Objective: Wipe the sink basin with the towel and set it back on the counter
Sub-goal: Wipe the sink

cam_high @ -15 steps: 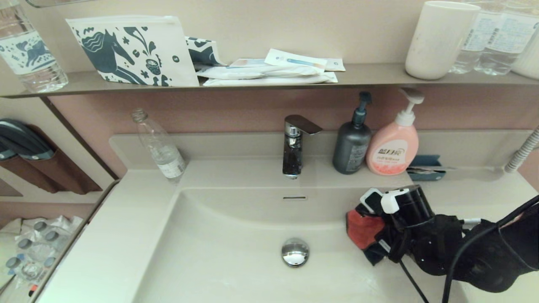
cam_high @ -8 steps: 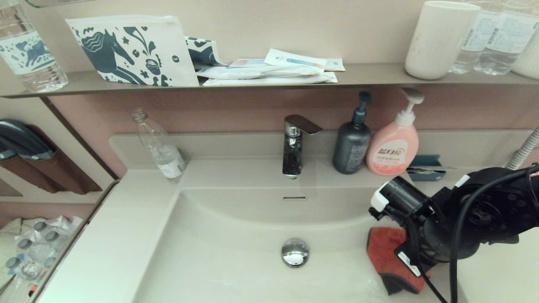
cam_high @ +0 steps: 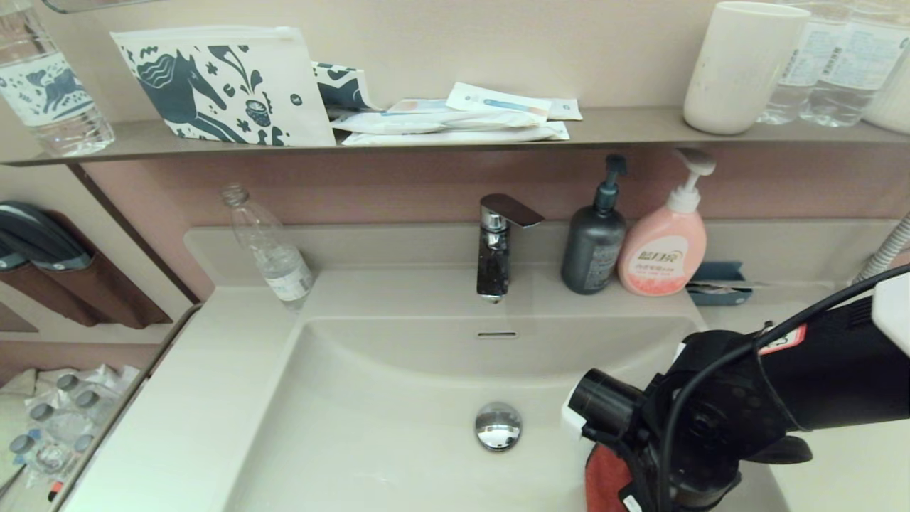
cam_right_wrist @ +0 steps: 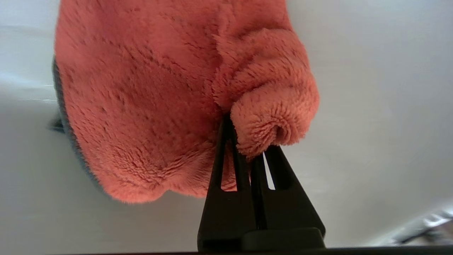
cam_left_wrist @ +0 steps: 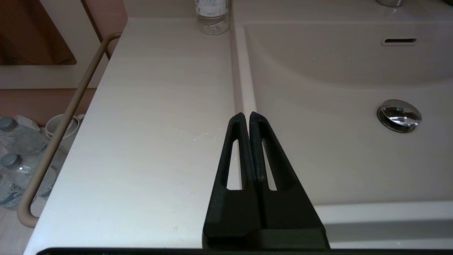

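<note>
— Where do we see the towel [cam_right_wrist: 148, 106]?

— Down in the basin [cam_high: 398, 427], right of the drain [cam_high: 498, 425], a fold pinched tight in our right gripper [cam_right_wrist: 247, 141].

— And our left gripper [cam_left_wrist: 246, 118]?

— Closed on nothing, parked above the counter [cam_left_wrist: 152, 117] at the basin's left rim.

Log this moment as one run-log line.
phase: wiping | right gripper: shut on towel, in sink basin | left gripper: shut, idle

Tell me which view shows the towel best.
The right wrist view: the towel fills it, a fold pinched in the right gripper. The head view shows only a red sliver beneath the arm, low in the sink basin. The left wrist view shows none.
</note>
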Controlling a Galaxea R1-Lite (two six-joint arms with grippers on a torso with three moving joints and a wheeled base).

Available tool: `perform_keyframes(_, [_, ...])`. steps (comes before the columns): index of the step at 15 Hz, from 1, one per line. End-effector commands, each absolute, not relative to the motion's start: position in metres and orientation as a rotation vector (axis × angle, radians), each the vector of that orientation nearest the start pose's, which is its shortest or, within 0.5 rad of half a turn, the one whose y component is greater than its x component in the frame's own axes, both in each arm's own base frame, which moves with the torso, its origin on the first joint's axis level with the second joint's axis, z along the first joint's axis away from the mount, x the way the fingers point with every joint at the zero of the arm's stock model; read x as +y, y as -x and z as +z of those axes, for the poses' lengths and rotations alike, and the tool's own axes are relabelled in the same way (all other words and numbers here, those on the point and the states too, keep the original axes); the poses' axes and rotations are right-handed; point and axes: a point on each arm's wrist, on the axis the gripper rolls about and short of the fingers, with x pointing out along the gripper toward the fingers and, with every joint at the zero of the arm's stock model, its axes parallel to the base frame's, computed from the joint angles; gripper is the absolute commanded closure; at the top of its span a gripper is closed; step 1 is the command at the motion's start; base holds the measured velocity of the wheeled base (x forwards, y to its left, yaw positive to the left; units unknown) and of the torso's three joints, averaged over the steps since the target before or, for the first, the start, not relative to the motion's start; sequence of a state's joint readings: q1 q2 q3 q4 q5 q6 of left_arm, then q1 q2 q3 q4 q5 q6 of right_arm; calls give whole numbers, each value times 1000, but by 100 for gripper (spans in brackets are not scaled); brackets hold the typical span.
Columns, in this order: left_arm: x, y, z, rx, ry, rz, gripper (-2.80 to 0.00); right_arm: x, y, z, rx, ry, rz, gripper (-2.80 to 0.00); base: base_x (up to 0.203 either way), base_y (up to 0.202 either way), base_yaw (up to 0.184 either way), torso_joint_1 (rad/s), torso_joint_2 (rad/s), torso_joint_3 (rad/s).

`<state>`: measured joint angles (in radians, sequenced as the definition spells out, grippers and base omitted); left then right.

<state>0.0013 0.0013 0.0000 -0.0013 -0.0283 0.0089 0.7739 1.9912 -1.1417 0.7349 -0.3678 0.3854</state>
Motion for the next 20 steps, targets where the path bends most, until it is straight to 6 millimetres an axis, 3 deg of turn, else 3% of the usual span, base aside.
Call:
perform_keyframes(1, [-1, 23, 76, 0, -9, -27, 0, 221, -211, 74, 1397, 493, 55, 0, 0, 0, 0, 0, 0, 0])
perform_keyframes(7, [-1, 23, 76, 0, -9, -28, 0, 271, -206, 61, 1434, 323, 126, 0, 0, 0, 0, 0, 0, 0])
perform_keyframes(12, [-1, 23, 76, 0, -9, -28, 0, 312, -214, 66, 1241, 150, 275, 0, 0, 0, 0, 0, 0, 0])
perform_keyframes(14, [-1, 23, 76, 0, -9, -27, 0, 323, -217, 78, 1139, 60, 347, 0, 0, 0, 0, 0, 0, 0])
perform_keyframes(17, [-1, 23, 76, 0, -9, -26, 0, 319, -212, 115, 1054, -10, 410, 0, 0, 0, 0, 0, 0, 0])
perform_keyframes(20, [-1, 23, 76, 0, -9, -26, 0, 296, -205, 145, 1009, -4, 438, 0, 0, 0, 0, 0, 0, 0])
